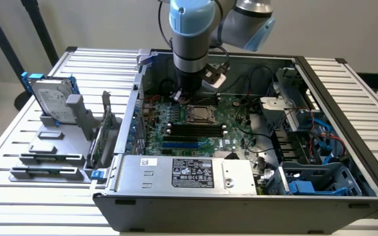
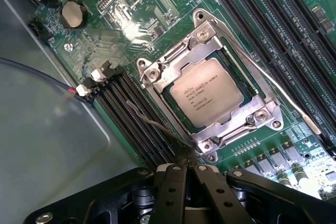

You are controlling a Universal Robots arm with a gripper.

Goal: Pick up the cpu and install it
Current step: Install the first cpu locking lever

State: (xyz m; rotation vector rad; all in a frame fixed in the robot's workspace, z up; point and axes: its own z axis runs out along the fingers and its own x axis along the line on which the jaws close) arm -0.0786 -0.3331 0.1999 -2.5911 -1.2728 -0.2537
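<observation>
Here, the black end effector hangs just above the motherboard, its fingers closed together and holding nothing. Just beyond them the small flat square cpu with a shiny silver metal top already sits in the silver metal socket frame. It looks light, stiff and fragile underneath, so its bare edges seem the safest place to grip.

One cpu, one hard drive, one computer case, one power supply
</observation>
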